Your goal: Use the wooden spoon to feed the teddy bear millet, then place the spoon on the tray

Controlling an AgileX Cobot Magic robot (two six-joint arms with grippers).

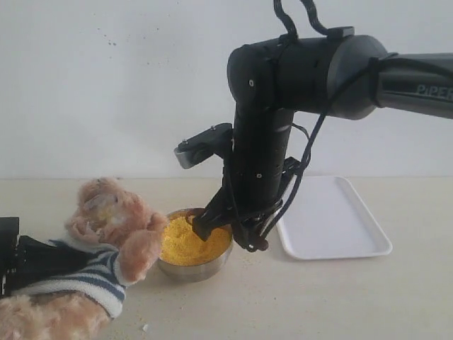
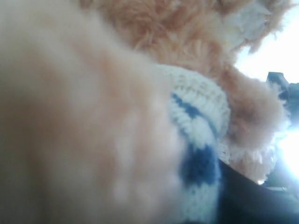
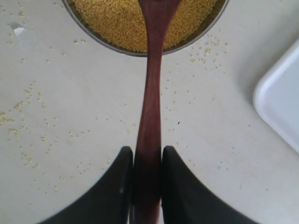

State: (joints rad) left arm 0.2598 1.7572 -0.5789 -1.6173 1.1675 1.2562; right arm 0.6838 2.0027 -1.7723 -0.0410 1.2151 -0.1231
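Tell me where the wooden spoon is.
In the right wrist view the wooden spoon is clamped in the right gripper, far end over the millet; that metal bowl sits between teddy bear and tray.

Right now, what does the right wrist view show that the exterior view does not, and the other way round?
Only the right wrist view: the right gripper shut on the wooden spoon, loose grains scattered on the table. Only the exterior view: the teddy bear beside the bowl, the whole tray. Both: the bowl of millet and at least a corner of the tray.
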